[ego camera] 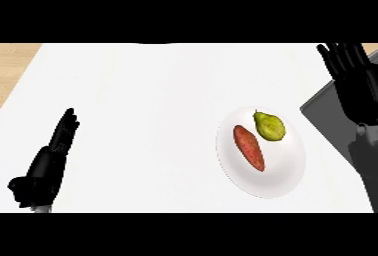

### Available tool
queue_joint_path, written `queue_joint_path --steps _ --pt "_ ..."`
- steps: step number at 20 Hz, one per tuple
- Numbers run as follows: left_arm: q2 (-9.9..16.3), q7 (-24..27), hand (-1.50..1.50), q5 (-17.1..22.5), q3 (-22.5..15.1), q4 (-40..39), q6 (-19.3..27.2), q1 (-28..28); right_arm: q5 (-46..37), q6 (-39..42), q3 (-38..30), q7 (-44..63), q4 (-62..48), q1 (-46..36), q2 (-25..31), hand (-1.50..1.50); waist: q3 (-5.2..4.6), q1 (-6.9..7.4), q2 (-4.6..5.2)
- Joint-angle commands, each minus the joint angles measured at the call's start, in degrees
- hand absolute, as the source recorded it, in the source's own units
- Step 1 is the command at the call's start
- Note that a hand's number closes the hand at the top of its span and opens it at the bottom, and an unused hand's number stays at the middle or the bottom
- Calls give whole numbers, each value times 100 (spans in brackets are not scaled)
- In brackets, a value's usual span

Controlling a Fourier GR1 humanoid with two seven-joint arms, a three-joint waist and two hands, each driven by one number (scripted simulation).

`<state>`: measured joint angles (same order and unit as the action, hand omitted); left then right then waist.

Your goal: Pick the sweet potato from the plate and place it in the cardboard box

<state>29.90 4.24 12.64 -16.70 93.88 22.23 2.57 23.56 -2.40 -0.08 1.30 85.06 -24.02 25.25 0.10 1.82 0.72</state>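
An orange-red sweet potato [249, 147] lies on the left half of a white plate [284, 172] at the right of the counter. My right hand [351, 70] is raised at the far right, fingers straight and spread, well above and right of the plate, holding nothing. Beneath that hand a dark grey slab-like object [329, 112] shows at the right edge; I cannot tell whether it is the box. My left hand [52, 155] rests open at the lower left, far from the plate.
A yellow-green pear [269, 126] lies on the plate just right of the sweet potato's upper end. The white counter [148, 110] stretches across the middle and left. A wooden strip [16, 62] shows at the upper left corner.
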Motion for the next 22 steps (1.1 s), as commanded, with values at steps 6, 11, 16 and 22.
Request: queue_joint_path --steps 6,11,16,22 --pt "632 220 0 -335 -133 217 -1060 -1171 1434 2530 -815 -688 -605 -894 790 -150 23 -216 -8" --pt "312 253 0 -88 -253 -292 -1520 -1490 -637 3359 -164 -2720 -1861 -374 1125 -150 9 -68 55" --pt "234 159 0 -105 -195 -446 -1568 -1715 -2023 3448 200 -4554 -1887 -348 1459 -150 12 -71 29" --pt "155 138 0 -179 -217 -667 -1743 -1821 -3291 2976 933 -4982 -2318 -970 1792 -150 -3 -9 -2"
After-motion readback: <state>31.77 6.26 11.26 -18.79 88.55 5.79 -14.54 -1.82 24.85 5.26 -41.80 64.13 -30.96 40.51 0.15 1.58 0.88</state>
